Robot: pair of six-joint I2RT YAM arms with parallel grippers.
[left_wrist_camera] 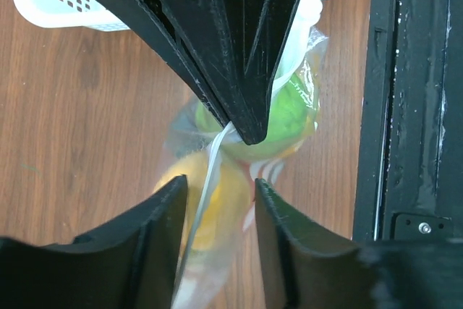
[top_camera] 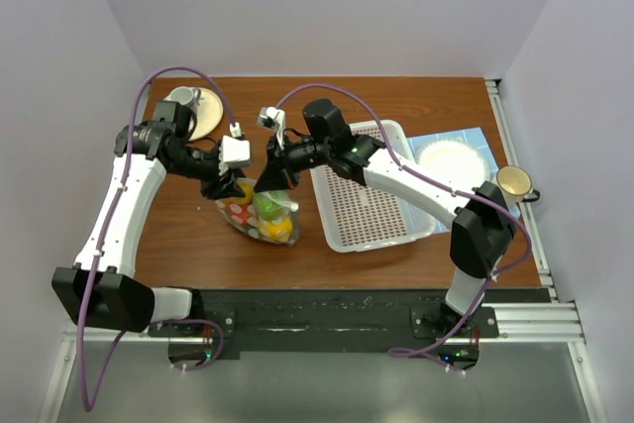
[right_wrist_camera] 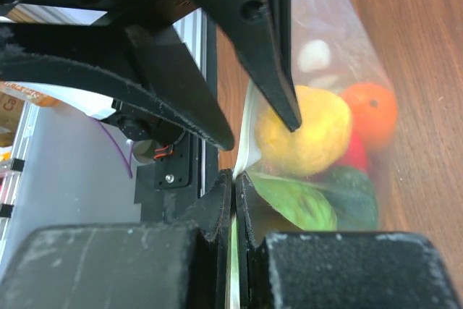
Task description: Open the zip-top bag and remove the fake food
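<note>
1. A brown wooden table (top_camera: 188, 245) carries a white perforated plastic basket (top_camera: 369, 215) right of centre.
2. The clear, dot-printed zip-top bag (top_camera: 230, 213) sits just left of the basket, toward the table's near edge. Its top edge is raised between the two grippers.
3. The right gripper (right_wrist_camera: 234, 179) has its jaws pressed together on the bag's white top strip, and the bag's body lies beyond its tips.
4. The left gripper (left_wrist_camera: 221, 186) is spread. Its jaws straddle that same strip just beside the right gripper's tips, and neither pad visibly touches the strip.
5. The fake food (top_camera: 267, 210) fills the bag under both grippers: a yellow lemon (right_wrist_camera: 311, 139), a light green round piece (left_wrist_camera: 289, 110), an orange (right_wrist_camera: 372, 110), a dark green piece (right_wrist_camera: 354, 193) and a red piece (right_wrist_camera: 356, 155).
6. The overhead view places the bag against the basket and shows both sets of jaws. The left wrist view shows the gap around the strip. Only the right wrist view shows the orange and red pieces clearly.
</note>
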